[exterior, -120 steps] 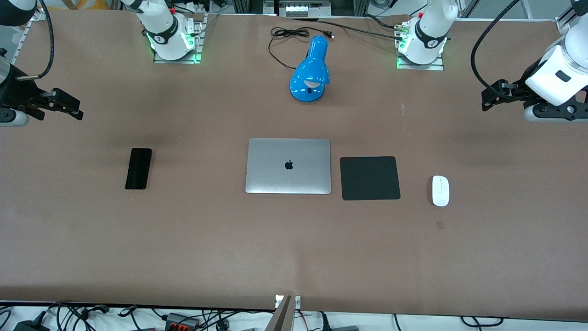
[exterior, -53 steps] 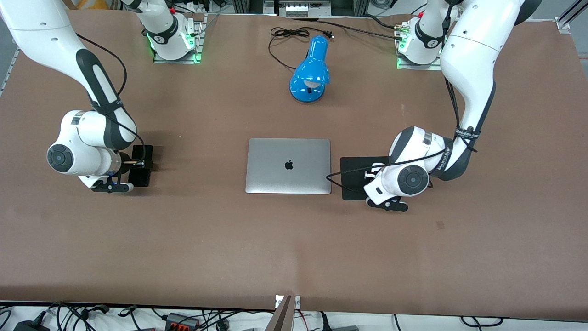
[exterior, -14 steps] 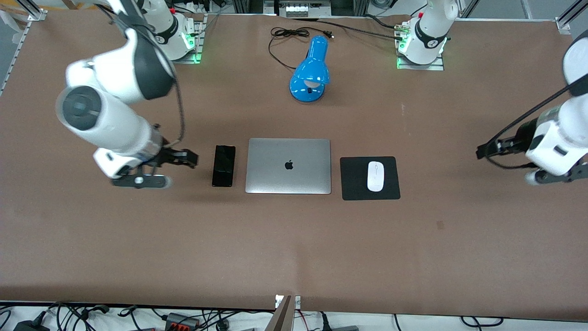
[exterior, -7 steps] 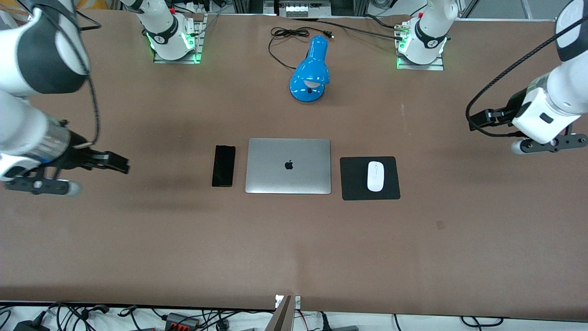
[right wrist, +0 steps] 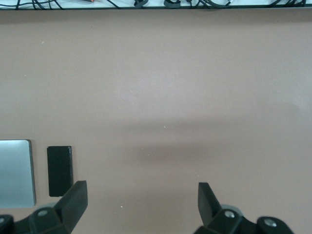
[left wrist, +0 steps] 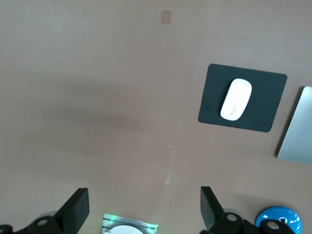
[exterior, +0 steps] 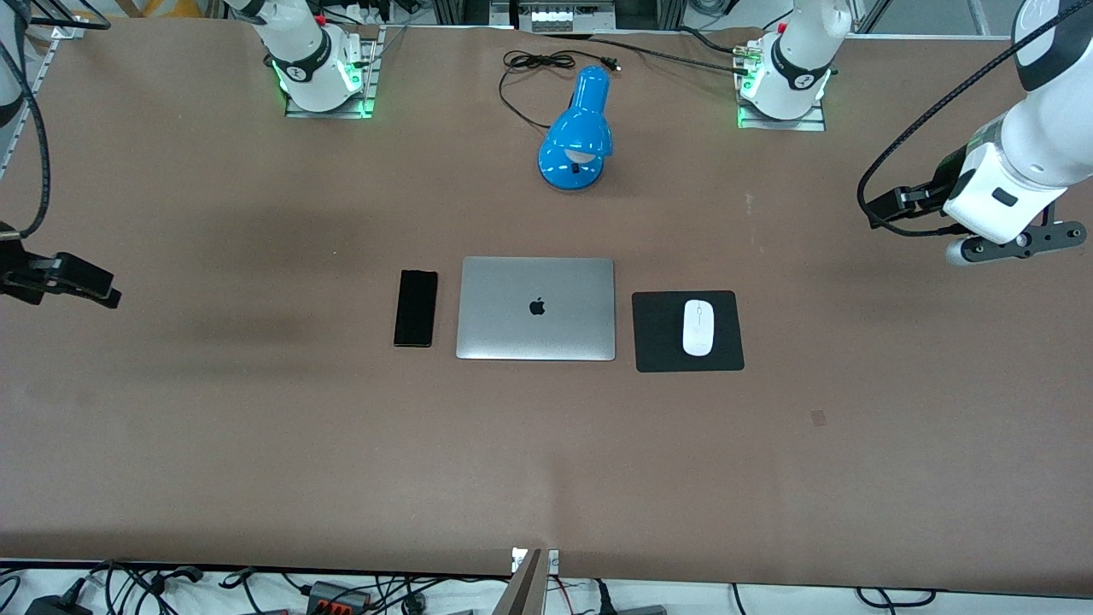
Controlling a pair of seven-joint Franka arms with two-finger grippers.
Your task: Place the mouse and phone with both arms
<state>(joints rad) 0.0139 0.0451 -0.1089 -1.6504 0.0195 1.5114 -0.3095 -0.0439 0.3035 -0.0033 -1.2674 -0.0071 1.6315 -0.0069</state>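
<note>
The white mouse (exterior: 698,327) lies on the black mouse pad (exterior: 657,342), beside the silver laptop (exterior: 536,308). The black phone (exterior: 416,308) lies flat on the table beside the laptop, on its right-arm side. My left gripper (exterior: 881,210) is open and empty, up over bare table at the left arm's end. My right gripper (exterior: 101,289) is open and empty, up over the table's right-arm end. The left wrist view shows the mouse (left wrist: 236,99) on the pad (left wrist: 261,119), clear of the open gripper (left wrist: 144,191). The right wrist view shows the phone (right wrist: 60,170) clear of the open gripper (right wrist: 141,186).
A blue desk lamp (exterior: 578,137) with a black cord (exterior: 529,61) lies farther from the front camera than the laptop. The two arm bases (exterior: 320,73) (exterior: 786,77) stand farthest from it. Cables hang along the table's near edge.
My right arm has drawn away from the middle toward its own end of the table, grippers empty. The phone and the mouse have not moved in the last second.
</note>
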